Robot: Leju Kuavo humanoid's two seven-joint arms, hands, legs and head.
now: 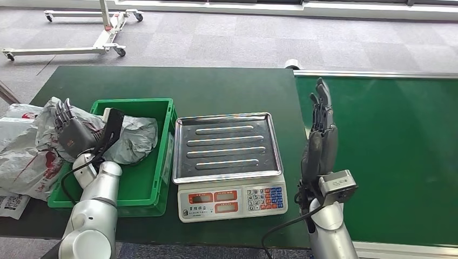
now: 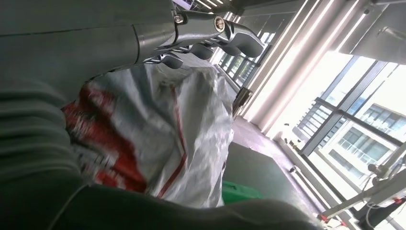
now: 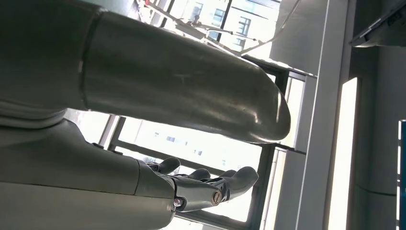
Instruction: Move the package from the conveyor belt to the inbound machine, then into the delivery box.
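Dark green table [image 1: 162, 81] on grey carpet floor [image 1: 243, 38]; white wheeled metal frame [image 1: 81, 32] beyond it; green conveyor belt [image 1: 389, 151] bare to the right, silver rail along its far edge; silver-trayed electronic scale [image 1: 228, 145] mid-table, tray bare; green plastic crate [image 1: 154, 162] holds the crumpled white-and-red plastic package [image 1: 135, 137]; more white bags [image 1: 21, 145] piled beside the crate; left hand [image 1: 73, 129] over crate's left rim, fingers extended, holding nothing; right hand [image 1: 321, 127] upright, fingers straight, holding nothing, at belt's edge.
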